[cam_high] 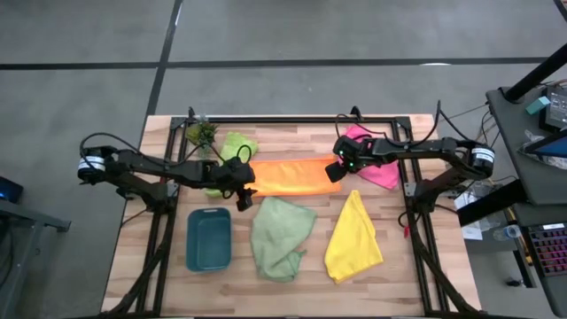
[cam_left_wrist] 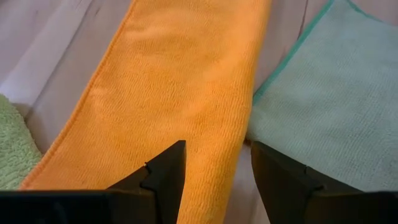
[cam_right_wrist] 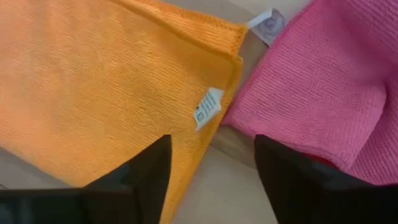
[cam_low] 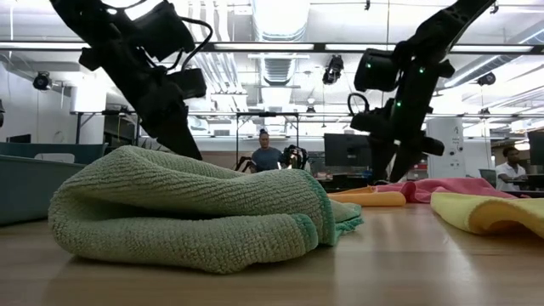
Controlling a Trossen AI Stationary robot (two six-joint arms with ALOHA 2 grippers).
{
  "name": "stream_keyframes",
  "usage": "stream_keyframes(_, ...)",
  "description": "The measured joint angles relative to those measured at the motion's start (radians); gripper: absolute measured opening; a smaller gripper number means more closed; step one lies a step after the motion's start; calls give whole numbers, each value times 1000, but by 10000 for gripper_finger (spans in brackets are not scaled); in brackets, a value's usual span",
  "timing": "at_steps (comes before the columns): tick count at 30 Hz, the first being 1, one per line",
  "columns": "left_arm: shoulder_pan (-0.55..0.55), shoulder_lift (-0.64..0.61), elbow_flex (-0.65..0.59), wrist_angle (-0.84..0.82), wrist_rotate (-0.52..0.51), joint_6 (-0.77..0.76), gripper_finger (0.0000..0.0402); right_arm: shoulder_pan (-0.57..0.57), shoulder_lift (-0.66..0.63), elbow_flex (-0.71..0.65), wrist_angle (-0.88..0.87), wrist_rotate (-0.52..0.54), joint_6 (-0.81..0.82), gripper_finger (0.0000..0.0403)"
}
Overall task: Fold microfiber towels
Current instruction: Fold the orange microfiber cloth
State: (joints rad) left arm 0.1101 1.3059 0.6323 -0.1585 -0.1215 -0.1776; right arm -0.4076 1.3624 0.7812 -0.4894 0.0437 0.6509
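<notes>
The orange towel (cam_high: 292, 175) lies flat on the table as a long folded strip running left to right. My left gripper (cam_left_wrist: 217, 149) hovers open over the strip's left end (cam_left_wrist: 186, 93), above its near edge, beside the pale sage green towel (cam_left_wrist: 336, 93). My right gripper (cam_right_wrist: 212, 140) hovers open over the strip's right end, where a white tag (cam_right_wrist: 208, 109) sticks out next to the pink towel (cam_right_wrist: 323, 81). The lime green towel (cam_high: 232, 146) lies at the far left. The sage towel (cam_high: 282, 235) and the yellow towel (cam_high: 354, 237) lie crumpled nearer the front.
A teal tray (cam_high: 209, 237) sits at the near left and a small potted plant (cam_high: 202, 133) at the far left corner. A black frame (cam_high: 292, 118) borders the table. Bare wood shows along the near edge (cam_high: 292, 297). People sit at desks beyond the table (cam_low: 266, 153).
</notes>
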Motion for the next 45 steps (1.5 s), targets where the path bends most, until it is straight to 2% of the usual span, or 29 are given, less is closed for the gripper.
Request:
stream_keyframes(7, 0, 1, 0, 25, 0, 0, 166, 10, 0, -47, 69, -23, 52, 256)
stream_keyframes(14, 0, 1, 0, 54, 0, 8, 166, 21, 1, -157, 255, -93, 122, 258)
stream_keyframes(21, 0, 1, 0, 77, -23, 9, 166, 32, 7, -219, 375, -94, 175, 258)
stream_keyframes(32, 1, 1, 1, 97, -26, 10, 166, 59, 90, -186, 521, -101, 149, 255)
stream_keyframes(36, 1, 1, 1, 98, -26, 7, 167, 59, 100, -171, 517, -101, 136, 221)
stream_keyframes(45, 1, 1, 1, 98, -49, 6, 167, 59, 108, -170, 531, -97, 80, 64)
